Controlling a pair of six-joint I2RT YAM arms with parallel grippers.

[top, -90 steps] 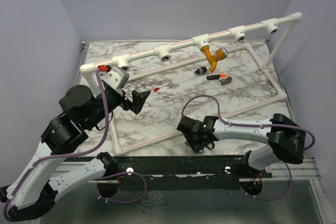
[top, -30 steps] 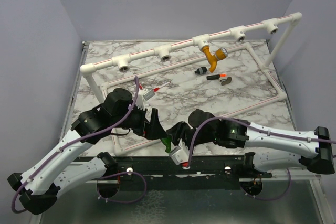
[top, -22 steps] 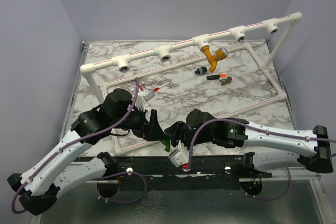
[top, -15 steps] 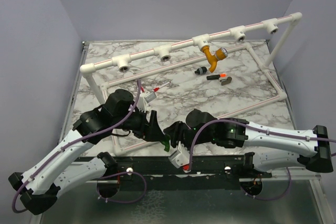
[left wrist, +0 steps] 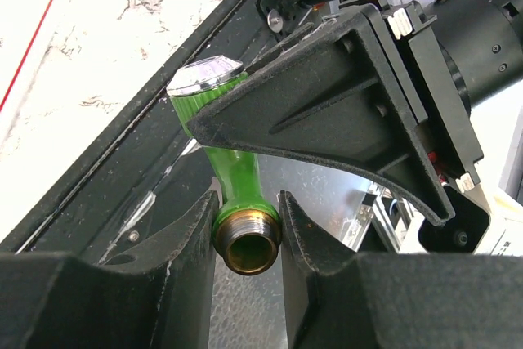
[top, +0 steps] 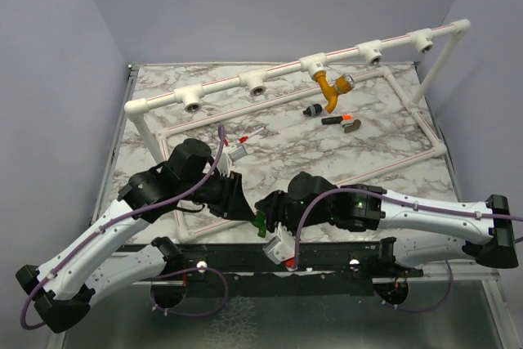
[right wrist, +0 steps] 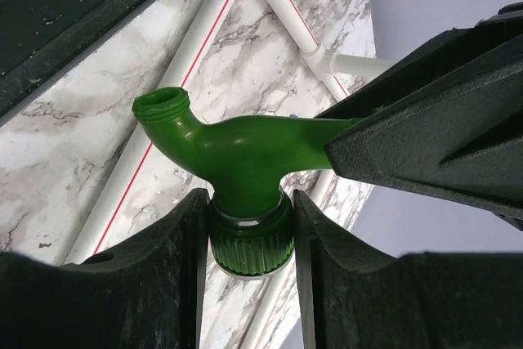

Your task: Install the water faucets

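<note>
The green water faucet hangs over the table's near edge, held from both sides. My left gripper is shut on its brass threaded end. My right gripper is shut on its ribbed green cap, and the spout points up-left in that view. In the top view the left gripper and right gripper meet nose to nose. The mustard-orange water faucet hangs from a T-socket on the white red-striped pipe frame.
The pipe frame's lower rails run round the marble table. A thin red-tipped pen lies mid-table. Small dark parts and a red-black pen lie below the orange faucet. The black front rail runs under both grippers.
My left arm came in from the frame's left end, and its jaws closed on the green faucet's threaded end. The right gripper lifted and turned the faucet.
</note>
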